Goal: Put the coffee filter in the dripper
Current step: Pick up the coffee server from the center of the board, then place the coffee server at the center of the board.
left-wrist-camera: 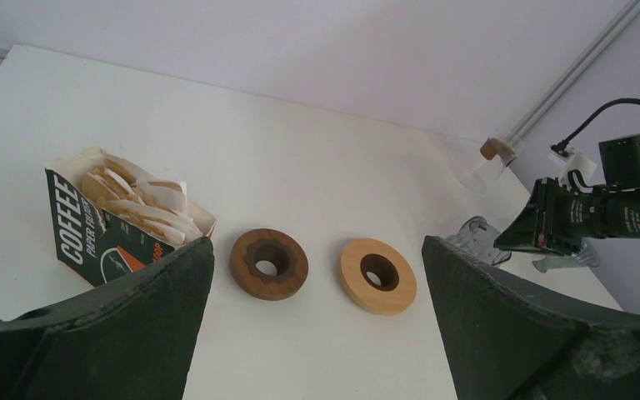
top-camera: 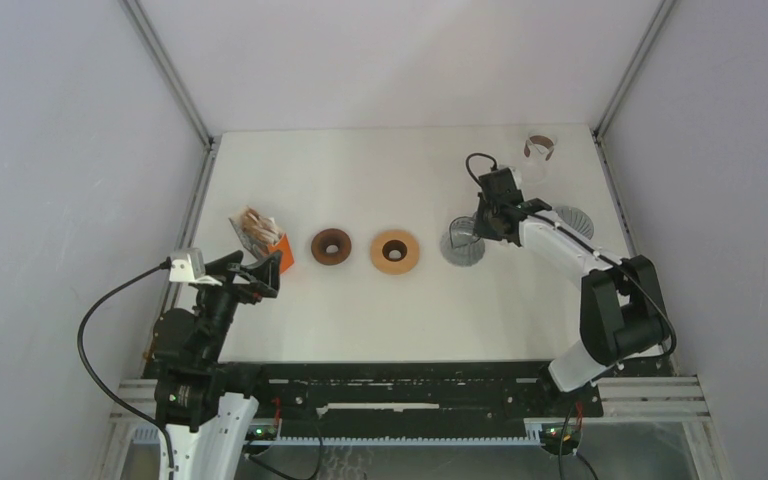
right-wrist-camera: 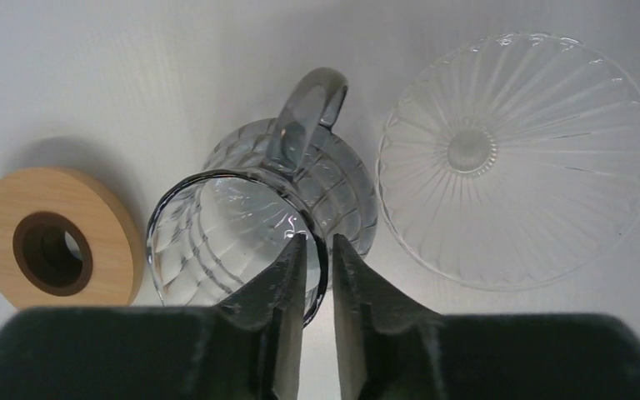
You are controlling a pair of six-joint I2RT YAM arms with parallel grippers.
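The coffee filters are pale paper cones sticking out of an open dark box at the table's left. The jug is smoky grey ribbed glass with a handle, lying right of centre with its wide rim toward the right wrist camera. My right gripper straddles that rim, one finger inside and one outside. Its jaws stand narrowly apart, with a sliver of gap on each side of the glass. My left gripper is wide open and holds nothing, just in front of the filter box.
A dark wooden ring and a light wooden ring lie between the box and the jug. A clear ribbed glass cone sits right of the jug. A small glass with a brown band stands at the back right.
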